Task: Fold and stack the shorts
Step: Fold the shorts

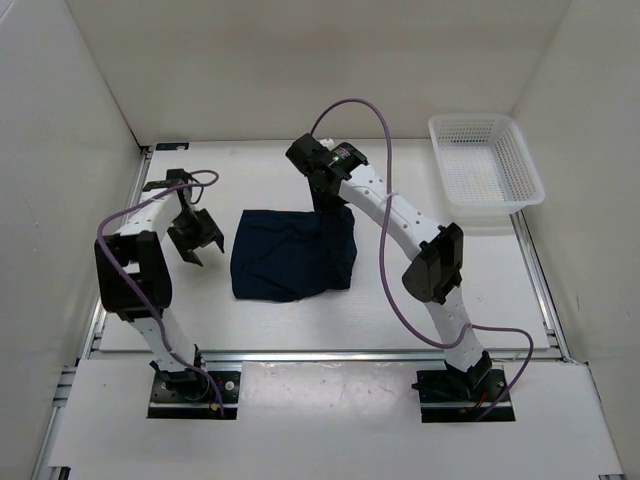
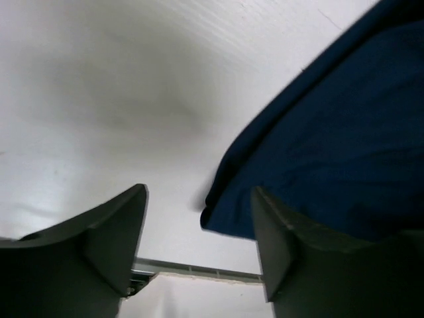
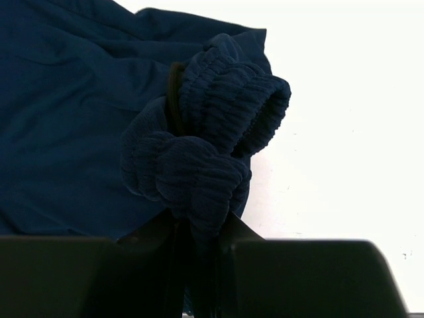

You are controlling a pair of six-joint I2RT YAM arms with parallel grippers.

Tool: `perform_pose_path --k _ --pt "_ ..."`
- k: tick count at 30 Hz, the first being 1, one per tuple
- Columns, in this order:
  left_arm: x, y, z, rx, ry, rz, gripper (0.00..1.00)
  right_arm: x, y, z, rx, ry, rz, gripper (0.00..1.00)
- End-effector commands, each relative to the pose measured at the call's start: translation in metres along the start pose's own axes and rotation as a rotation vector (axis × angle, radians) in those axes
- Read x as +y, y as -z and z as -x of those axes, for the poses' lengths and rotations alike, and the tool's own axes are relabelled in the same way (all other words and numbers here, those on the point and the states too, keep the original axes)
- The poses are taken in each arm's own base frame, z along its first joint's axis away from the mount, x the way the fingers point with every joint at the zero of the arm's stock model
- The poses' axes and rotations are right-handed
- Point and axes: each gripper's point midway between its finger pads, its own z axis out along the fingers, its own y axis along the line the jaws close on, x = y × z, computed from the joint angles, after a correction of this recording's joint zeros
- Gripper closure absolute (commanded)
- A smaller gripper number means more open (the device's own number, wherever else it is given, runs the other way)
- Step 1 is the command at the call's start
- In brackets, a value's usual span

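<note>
1. The shorts (image 1: pixel 285 255) lie folded into a rough dark navy rectangle at the middle of the white table (image 1: pixel 450 290). Their 9 o'clock and 6 o'clock edges lie flat on the surface.
2. The right gripper (image 1: pixel 328 205) stands at the 1 o'clock corner of the shorts. In the right wrist view its jaws are clenched on the bunched, ribbed waistband (image 3: pixel 212 132), with a thin dark drawstring (image 3: pixel 175 93) running along the bunch. That corner is drawn up off the table.
3. The left gripper (image 1: pixel 203 250) hangs at 9 o'clock of the shorts, just beside their edge but apart from it. Its jaws are spread, with nothing between them.
4. Seen from the left wrist, the near corner of the shorts (image 2: pixel 344 132) ends in a rounded fold, with bare table on its far side.
5. Bare tabletop runs from 10 to 12 o'clock behind the shorts, along a strip at 6 o'clock before the metal rail (image 1: pixel 330 353), and at 4 o'clock beside the right arm.
6. A white mesh basket (image 1: pixel 525 170) sits at 2 o'clock against the far right corner, well apart from the shorts.
</note>
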Motion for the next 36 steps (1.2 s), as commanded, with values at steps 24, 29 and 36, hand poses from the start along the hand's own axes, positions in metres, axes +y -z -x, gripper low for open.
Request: perform_pose_path --k 24,29,36 --pt "-0.042 -0.073 -0.003 0.11 -0.062 -0.05 0.9 0.014 0.053 0.048 -0.173 -0.041 0.152 1.0" --pt "-0.042 -0.073 -0.003 0.11 -0.062 -0.05 0.9 0.035 0.035 0.048 -0.155 -0.028 0.185 1.0" --pt "-0.033 -0.059 -0.003 0.115 -0.038 -0.045 0.67 0.109 0.025 0.07 -0.218 -0.02 0.452 1.0"
